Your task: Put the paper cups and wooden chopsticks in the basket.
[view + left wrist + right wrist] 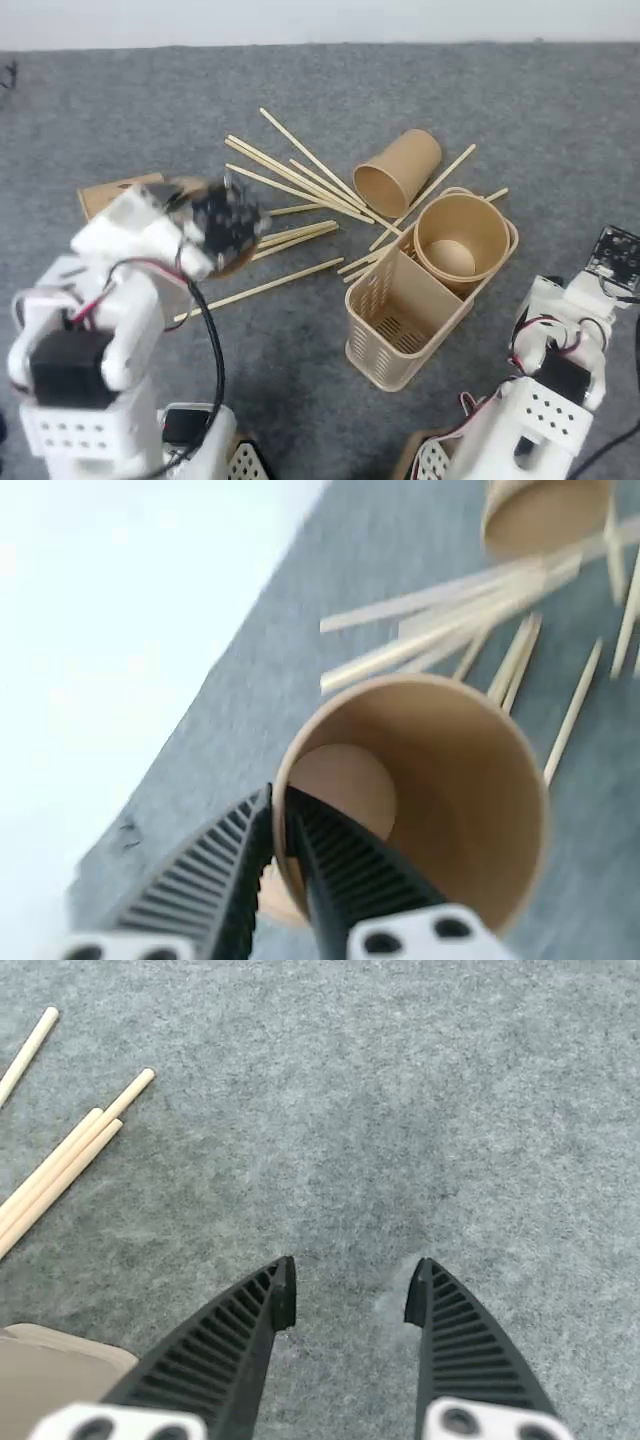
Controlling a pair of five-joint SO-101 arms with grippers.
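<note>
Left jaws clamp the paper cup [450, 780] rim, one inside; right jaws apart.

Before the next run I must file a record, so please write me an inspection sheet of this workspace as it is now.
Surface: grey carpet, nothing spilled on it.
Job's things: upright brown paper cup in the beige slotted plastic basket; lying cup on its side behind the basket; held cup in the left gripper; wooden chopsticks scattered on the carpet.
Clutter: brown cardboard piece by the left arm.
Grippers: left gripper shut on the held cup's rim; right gripper open over bare carpet.
Cables: black cable looping along the left arm.
Surroundings: white wall at the far edge.
</note>
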